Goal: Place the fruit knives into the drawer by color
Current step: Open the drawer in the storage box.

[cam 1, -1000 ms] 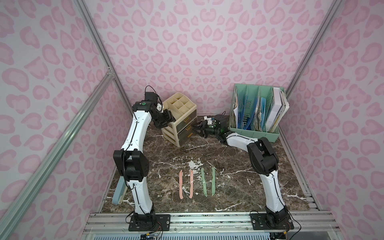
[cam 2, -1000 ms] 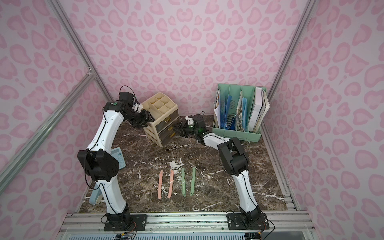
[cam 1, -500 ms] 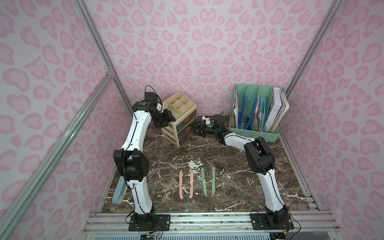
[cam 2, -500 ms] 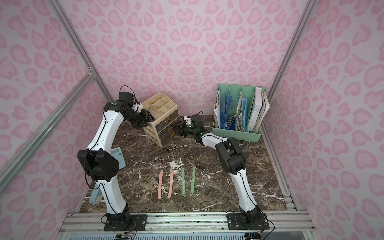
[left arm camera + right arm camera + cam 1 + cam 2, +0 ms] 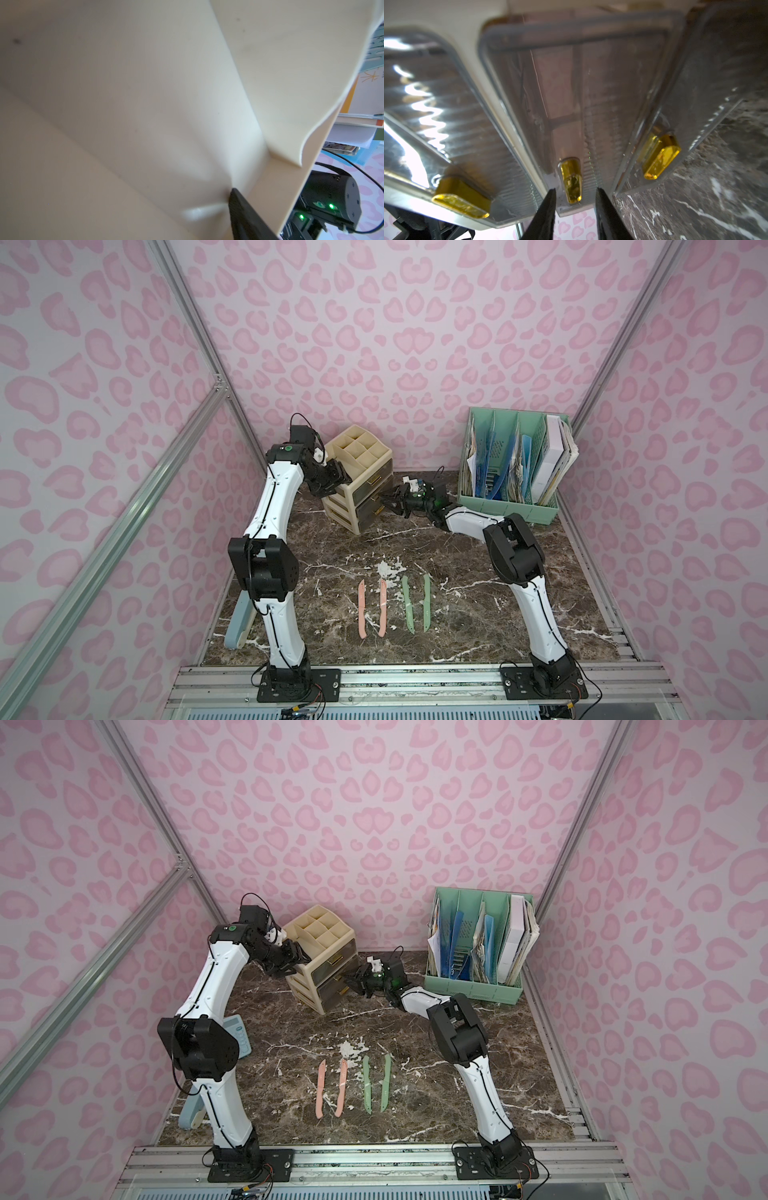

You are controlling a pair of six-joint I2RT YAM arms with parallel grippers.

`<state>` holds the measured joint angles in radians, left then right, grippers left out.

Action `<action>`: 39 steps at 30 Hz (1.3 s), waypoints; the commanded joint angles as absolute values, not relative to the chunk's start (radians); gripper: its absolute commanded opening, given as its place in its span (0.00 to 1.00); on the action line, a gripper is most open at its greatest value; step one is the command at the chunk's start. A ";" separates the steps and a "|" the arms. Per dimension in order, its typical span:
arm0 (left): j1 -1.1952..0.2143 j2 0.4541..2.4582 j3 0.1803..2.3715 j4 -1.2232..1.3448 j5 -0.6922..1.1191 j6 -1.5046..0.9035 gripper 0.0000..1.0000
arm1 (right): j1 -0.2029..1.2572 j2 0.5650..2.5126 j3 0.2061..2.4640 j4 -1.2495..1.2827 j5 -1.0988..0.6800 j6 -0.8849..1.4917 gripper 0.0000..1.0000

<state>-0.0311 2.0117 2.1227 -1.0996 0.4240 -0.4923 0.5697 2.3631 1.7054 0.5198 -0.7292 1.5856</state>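
Two salmon pink fruit knives (image 5: 362, 608) (image 5: 382, 605) and two sage green ones (image 5: 408, 603) (image 5: 426, 601) lie side by side on the marble table (image 5: 478, 614). The cream drawer unit (image 5: 361, 456) stands turned at the back. My right gripper (image 5: 576, 199) is open at the middle drawer (image 5: 591, 93), its fingers on either side of the yellow handle (image 5: 571, 180) without touching it. My left gripper (image 5: 340, 477) is at the unit's upper left edge. One finger (image 5: 245, 216) rests against a cream inner wall and the other is hidden. No teal knife is in view.
A mint file rack (image 5: 511, 506) full of folders and books stands at the back right. A pale blue calculator (image 5: 237, 1032) lies by the left wall behind my left arm. The upper and lower drawers (image 5: 436, 124) (image 5: 695, 83) also have yellow handles.
My right gripper has moved left up to the drawer front and its fingers have drawn slightly closer together. The left arm and the knives have not moved.
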 commanded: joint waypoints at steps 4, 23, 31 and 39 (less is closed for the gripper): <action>-0.029 2.021 2.120 -1.169 0.412 -0.511 0.63 | 0.575 2.366 1.727 0.549 -0.738 1.583 0.35; -0.029 2.022 2.121 -1.167 0.414 -0.512 0.63 | 0.586 2.395 1.759 0.554 -0.742 1.589 0.16; -0.029 2.025 2.128 -1.165 0.415 -0.515 0.64 | 0.578 2.359 1.714 0.552 -0.749 1.569 0.11; -0.026 2.031 2.132 -1.163 0.416 -0.515 0.63 | 0.557 2.296 1.611 0.573 -0.755 1.557 0.10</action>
